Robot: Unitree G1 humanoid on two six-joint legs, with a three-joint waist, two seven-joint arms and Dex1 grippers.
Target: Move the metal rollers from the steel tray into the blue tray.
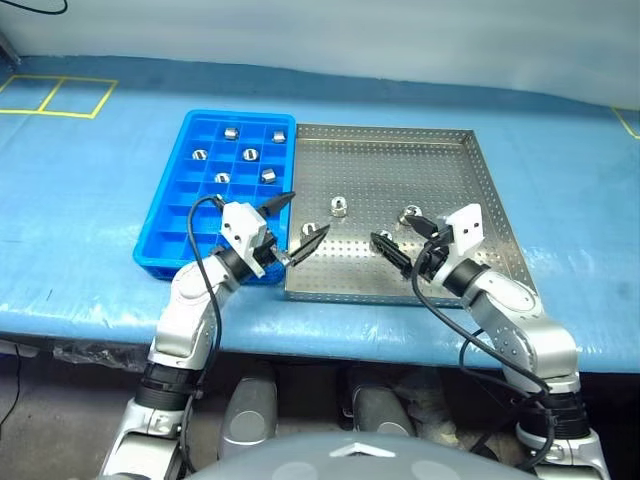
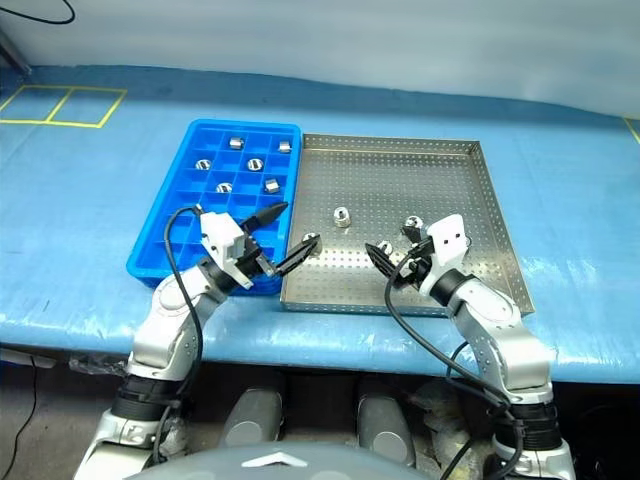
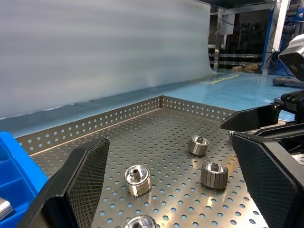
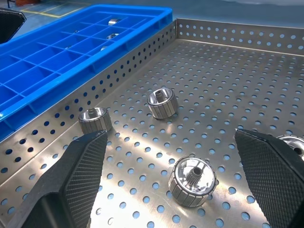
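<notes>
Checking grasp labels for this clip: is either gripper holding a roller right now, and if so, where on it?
Nothing is held. The left gripper and the right gripper both stand open over the steel tray, with nothing between their fingers.

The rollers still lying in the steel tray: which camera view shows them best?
The right wrist view: the rollers lie close on the steel tray, ridged sides and centre holes plain; a fourth is cut off at the frame edge. The left wrist view shows four from low down, one cut off. Both eye views show them small, partly hidden behind the end effectors.
</notes>
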